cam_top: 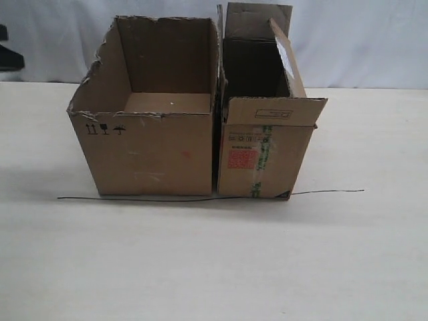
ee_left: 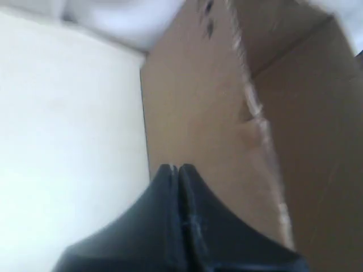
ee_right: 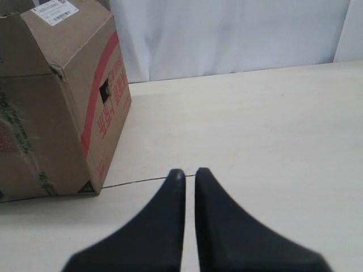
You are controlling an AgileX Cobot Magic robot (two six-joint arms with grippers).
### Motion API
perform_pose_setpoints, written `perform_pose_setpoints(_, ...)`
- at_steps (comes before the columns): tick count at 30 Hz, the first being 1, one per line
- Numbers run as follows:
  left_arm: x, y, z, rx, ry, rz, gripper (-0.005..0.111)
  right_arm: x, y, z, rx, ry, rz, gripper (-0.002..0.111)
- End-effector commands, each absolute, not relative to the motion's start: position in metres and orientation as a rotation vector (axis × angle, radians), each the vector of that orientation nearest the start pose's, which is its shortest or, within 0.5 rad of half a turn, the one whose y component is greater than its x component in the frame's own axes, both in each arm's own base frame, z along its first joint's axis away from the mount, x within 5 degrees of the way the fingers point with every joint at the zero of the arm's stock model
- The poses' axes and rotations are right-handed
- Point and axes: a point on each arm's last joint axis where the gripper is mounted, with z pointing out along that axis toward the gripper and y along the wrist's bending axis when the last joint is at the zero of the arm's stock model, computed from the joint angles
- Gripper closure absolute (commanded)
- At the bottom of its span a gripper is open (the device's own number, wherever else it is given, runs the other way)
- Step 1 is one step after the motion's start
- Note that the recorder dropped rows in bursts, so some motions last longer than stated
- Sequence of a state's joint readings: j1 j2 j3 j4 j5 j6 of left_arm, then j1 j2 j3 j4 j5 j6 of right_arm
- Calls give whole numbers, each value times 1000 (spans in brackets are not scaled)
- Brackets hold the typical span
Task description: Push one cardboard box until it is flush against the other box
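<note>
The wide cardboard box (cam_top: pixel 150 144) with ragged top edges and black handling symbols stands left of centre in the exterior view. The other box (cam_top: pixel 264 150), narrower with flaps, a red label and green-printed tape, stands right beside it with only a thin dark seam between them. My left gripper (ee_left: pixel 177 168) is shut and empty, its tips close to a side wall of the cardboard box (ee_left: pixel 198 102); the view is blurred. My right gripper (ee_right: pixel 189 171) is shut to a thin slit, empty, over the table to the side of the other box (ee_right: pixel 62 102). Only my left gripper shows in the exterior view.
A thin black line (cam_top: pixel 167 198) runs across the pale table (cam_top: pixel 214 267) along the fronts of both boxes and passes just beyond my right fingertips (ee_right: pixel 142 181). A white backdrop (cam_top: pixel 361 40) hangs behind. My left gripper shows at the far left edge.
</note>
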State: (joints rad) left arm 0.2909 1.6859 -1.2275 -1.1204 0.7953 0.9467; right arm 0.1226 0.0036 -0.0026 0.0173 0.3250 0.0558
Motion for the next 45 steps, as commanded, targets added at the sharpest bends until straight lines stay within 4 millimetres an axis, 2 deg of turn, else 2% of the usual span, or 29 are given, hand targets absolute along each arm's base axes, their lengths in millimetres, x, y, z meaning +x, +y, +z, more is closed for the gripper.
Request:
perform_pose_setpoints(1,319,42,344,106,2094,-493,107,54,7,184,-48,1807,137,103)
perform_pose_setpoints(5,255,33,392,45,1879,-290,107,54,7,184,-48,1807,137,103)
perform_pose_setpoints(8,203,23,412,26,1733,-182,107,54,7,184,-48,1807,137,103)
perform_pose_setpoints(11,156,8,413,36,1649,-167,107,54,7,184,-48,1807,137,103)
perform_pose_setpoints(14,127,-5,395,69,1628,-193,107,54,7,184,-48,1807,137,103)
perform_pose_setpoints(18,109,-18,367,123,1645,-258,107,54,7,184,-48,1807,137,103)
perform_pose_setpoints(20,104,-23,360,157,1656,-287,107,54,7,184,-48,1807,137,103)
perform_pose_setpoints(23,98,-26,360,185,1651,-306,107,54,7,184,-48,1807,137,103)
perform_pose_setpoints(34,96,-10,374,36,1505,-149,107,54,7,184,-48,1807,137,103)
perform_pose_setpoints(38,75,-14,380,104,1431,-103,107,54,7,184,-48,1807,137,103)
perform_pose_setpoints(45,20,-22,389,214,1223,-170,107,54,7,184,-48,1807,137,103)
